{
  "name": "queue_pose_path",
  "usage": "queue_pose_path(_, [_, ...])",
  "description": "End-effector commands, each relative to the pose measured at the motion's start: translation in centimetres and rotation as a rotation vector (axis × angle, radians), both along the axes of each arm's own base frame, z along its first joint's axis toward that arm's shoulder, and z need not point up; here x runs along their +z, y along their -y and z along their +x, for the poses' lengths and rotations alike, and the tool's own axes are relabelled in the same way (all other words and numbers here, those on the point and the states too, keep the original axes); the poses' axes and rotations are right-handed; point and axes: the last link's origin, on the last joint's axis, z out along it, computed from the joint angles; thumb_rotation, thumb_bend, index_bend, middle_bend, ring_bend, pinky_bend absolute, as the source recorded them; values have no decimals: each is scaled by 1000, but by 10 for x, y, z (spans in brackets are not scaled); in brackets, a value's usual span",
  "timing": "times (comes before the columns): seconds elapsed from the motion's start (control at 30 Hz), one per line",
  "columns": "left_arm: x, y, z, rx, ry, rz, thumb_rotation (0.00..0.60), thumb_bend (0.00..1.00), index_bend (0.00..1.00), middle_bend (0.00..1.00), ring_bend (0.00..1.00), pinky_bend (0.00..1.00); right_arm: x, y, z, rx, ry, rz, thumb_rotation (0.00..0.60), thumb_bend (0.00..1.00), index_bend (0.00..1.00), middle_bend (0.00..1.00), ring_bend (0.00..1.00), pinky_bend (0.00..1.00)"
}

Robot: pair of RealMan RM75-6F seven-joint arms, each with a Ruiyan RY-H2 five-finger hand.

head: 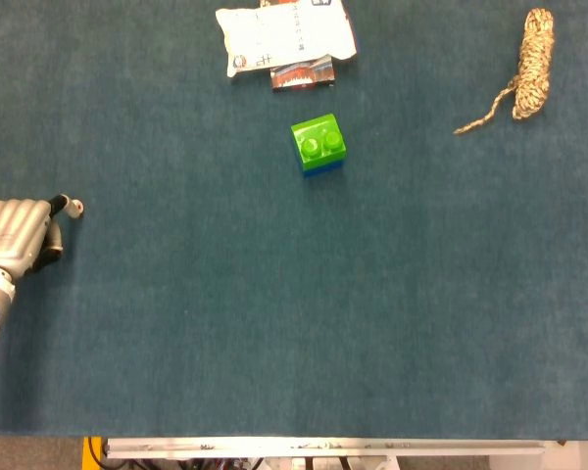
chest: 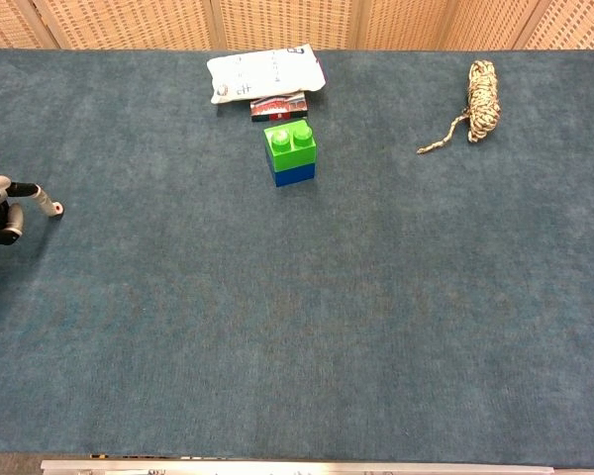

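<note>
- The left hand (head: 18,233) sits at the far left edge of the tabletop (head: 274,323), its fingers curled in with nothing in them and one digit sticking out toward the right; the chest view shows only its tip (chest: 0,206) at the frame's edge.
- The right hand appears in neither view.
- Nearest to the left hand, though well apart from it, is the block stack (head: 319,144): a bright green brick with two round studs on top, sitting on a blue brick of the same footprint, one of each.
- The block stack stands upright near the middle of the far half of the tabletop; its pair of studs runs left to right, slightly skewed.
- Just behind it lies one white packet (head: 286,34) with printed text, overlapping one small red-and-black card (head: 302,74).
- One coiled rope bundle (head: 530,76) lies at the far right, long axis roughly front to back, loose tail trailing toward the left.
</note>
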Motion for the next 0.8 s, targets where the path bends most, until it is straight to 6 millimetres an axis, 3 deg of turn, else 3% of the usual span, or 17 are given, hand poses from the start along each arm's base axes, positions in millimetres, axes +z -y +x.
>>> queue_pose_path(0.03, [1,-1,1,-4,1,4,600,846,321,1000,1000,945,0,0,0,0,-1,0,600,95,202,204,92,280])
queue_pose_path(0.33, [1,3,8,-24,2,-2,600,847,321,1000,1000,946,-1,0,0,0,-2,3,600,95,202,204,92,281])
queue_pose_path(0.8, [-3,1,-1,17,-2,-16,600,847,321,1000,1000,946,-3,0,1,2,-10,7,600,95,203,204,92,280])
